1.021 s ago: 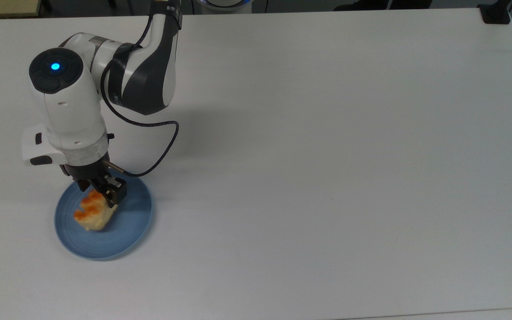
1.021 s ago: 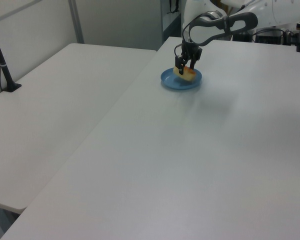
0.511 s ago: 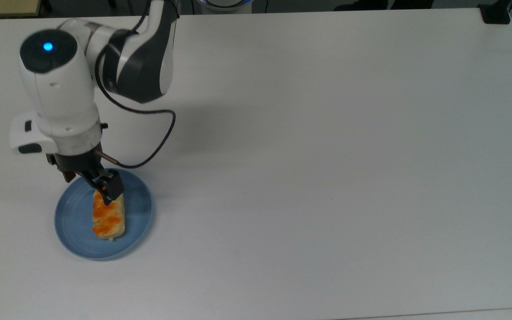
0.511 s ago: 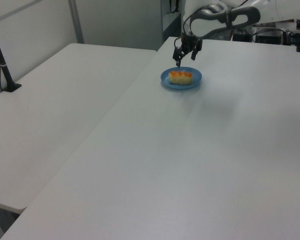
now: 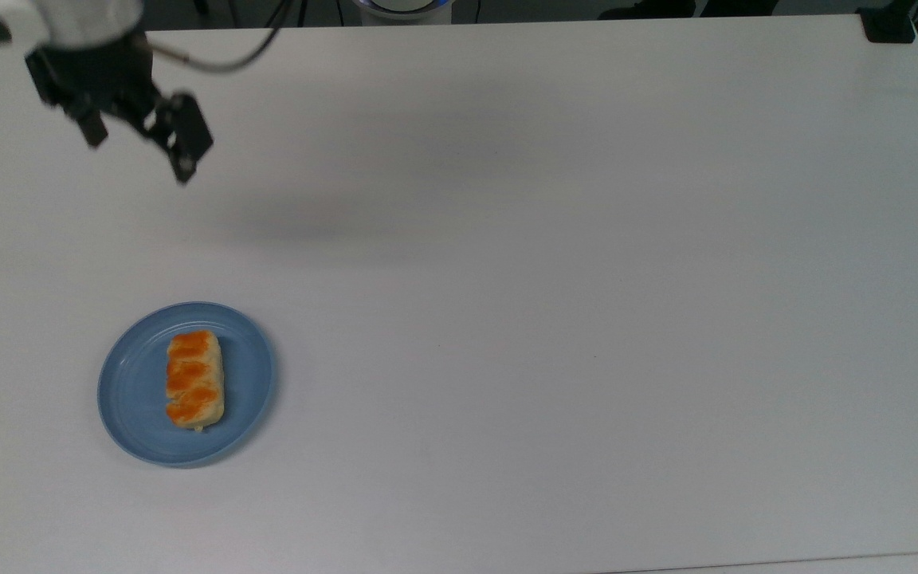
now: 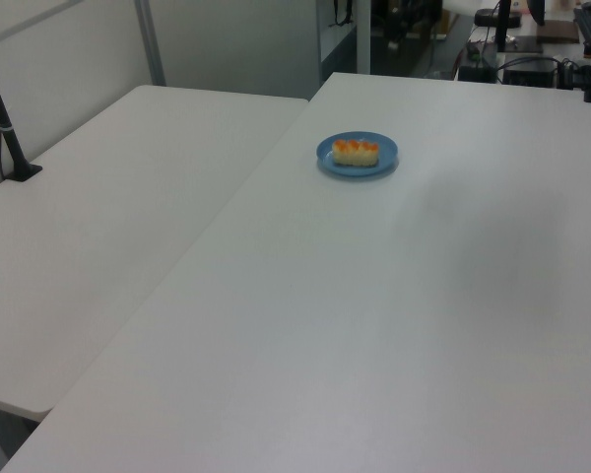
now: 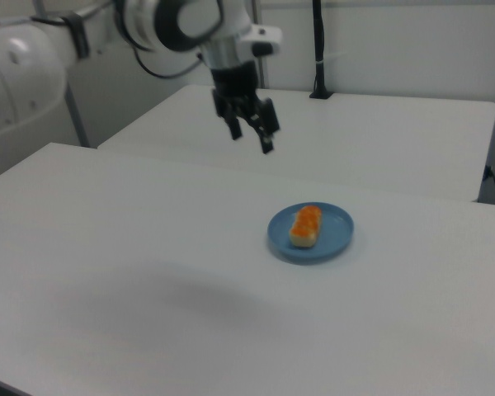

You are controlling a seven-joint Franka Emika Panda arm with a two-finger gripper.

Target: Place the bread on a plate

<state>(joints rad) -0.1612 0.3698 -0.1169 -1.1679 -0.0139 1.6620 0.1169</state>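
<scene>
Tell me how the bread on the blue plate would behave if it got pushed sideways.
The bread lies flat, so it would probably slide, not roll. The raised rim of the plate would likely stop it. It looks small and light, so a firm push might shift the plate across the smooth table too.

arm [image 7: 33,49] — glossy white shells, dark grey joints | black cable [image 5: 228,56] | gripper [image 7: 252,136] — black, 2 fingers
</scene>
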